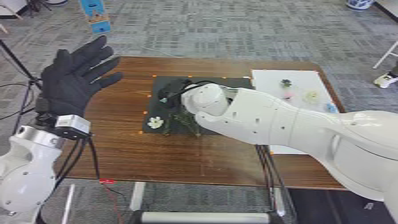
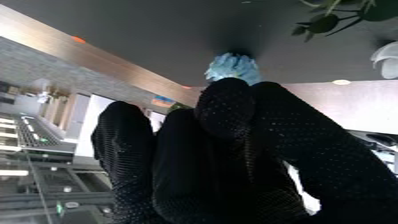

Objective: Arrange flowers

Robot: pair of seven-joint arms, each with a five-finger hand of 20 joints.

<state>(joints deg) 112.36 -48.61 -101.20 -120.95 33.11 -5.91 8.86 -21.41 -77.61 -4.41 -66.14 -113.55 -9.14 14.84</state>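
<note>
In the head view, my right hand (image 1: 171, 93) is low over the dark mat (image 1: 197, 83), partly covered by its own white arm. The right wrist view has my right hand (image 2: 224, 107) with fingers and thumb together at a light-blue flower (image 2: 233, 68), pinching it just above the mat. Green leaves (image 2: 322, 23) and a white flower (image 2: 388, 59) lie farther along. On the mat in the head view are a white flower (image 1: 155, 122) and green stems (image 1: 187, 120). My left hand (image 1: 69, 85) is raised beyond the table's left side, its fingers spread.
A white board (image 1: 277, 76) on the table's right side carries a green piece (image 1: 286, 82), a pink flower (image 1: 289, 94), a pale yellow flower (image 1: 311, 96) and a blue flower (image 1: 331, 107). My right arm crosses over that board. Small orange marks edge the mat.
</note>
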